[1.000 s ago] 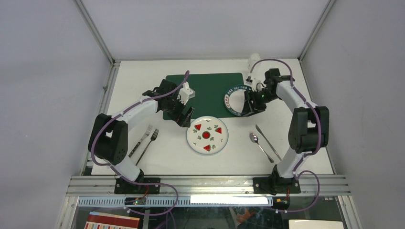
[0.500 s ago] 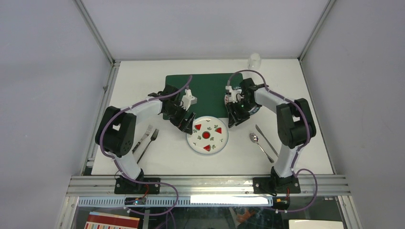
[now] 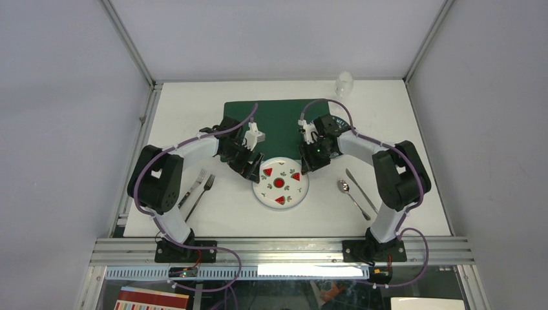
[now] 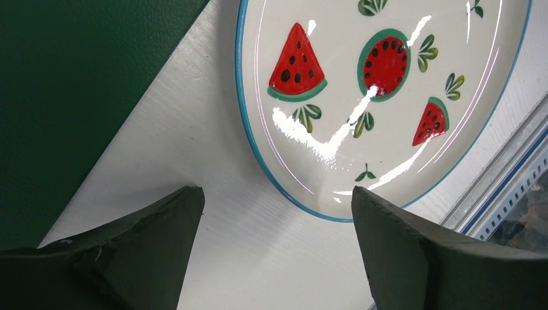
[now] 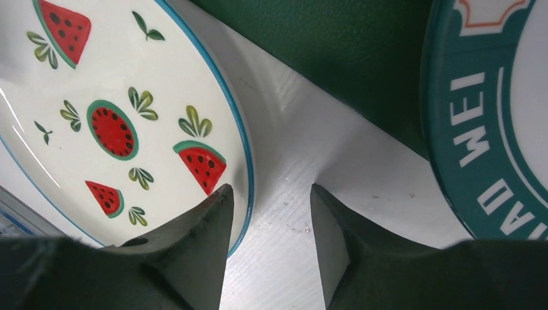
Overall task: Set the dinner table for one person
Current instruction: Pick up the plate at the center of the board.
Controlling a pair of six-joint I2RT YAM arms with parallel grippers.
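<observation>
- The dinner table [image 3: 187, 106] is a big white rectangle with silver bars along its edges. It fills the middle of the top view, right in front of the two arm bases.
- It lies flat. Its long side runs from left to right. Its short side runs from the arms to the far wall.
- A dark green placemat [image 3: 278, 113] lies on the far middle of the table. Its long side also runs left to right.
- A round watermelon plate [image 3: 280, 183] sits on the bare table, just on the near side of the mat.
- Two forks [image 3: 197, 187] lie left of the plate. A spoon [image 3: 352, 197] and a knife [image 3: 362, 192] lie right of it. They all lie slanted.
- A small clear cup [image 3: 344, 82] stands at the far right corner.
- The left gripper [image 4: 278, 197] is at the plate's far left rim. Its fingers are wide apart and hold nothing.
- The right gripper [image 5: 268, 190] is at the plate's far right rim. Its fingers are apart, with bare table in the gap. It holds nothing.
- A green-rimmed plate [image 5: 491, 129] with white letters lies partly on the mat, beside the right gripper.
- A second ago the right gripper was farther right, at the green-rimmed plate. Now it has come over to the watermelon plate.
- The left gripper has slid a little closer to the watermelon plate.
- The table, forks, spoon and knife have not moved.
</observation>
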